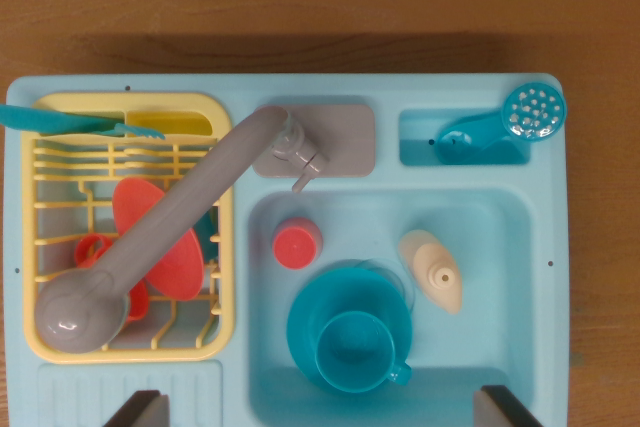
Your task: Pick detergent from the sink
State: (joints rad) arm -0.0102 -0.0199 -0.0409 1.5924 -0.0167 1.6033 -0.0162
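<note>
Task not begun as far as the wrist view shows: the detergent bottle [432, 270], cream-coloured, stands upright inside the sink basin [500, 217], near the basin's right wall, apart from the teal cup on its plate [352, 342] and the red cup [296, 244]. Approach, grasp and lift all remain. The gripper [320, 412] hangs above the sink's near edge, fingertips spread wide at the frame's bottom, holding and touching nothing. The grey faucet [160, 237] swings over the yellow rack.
</note>
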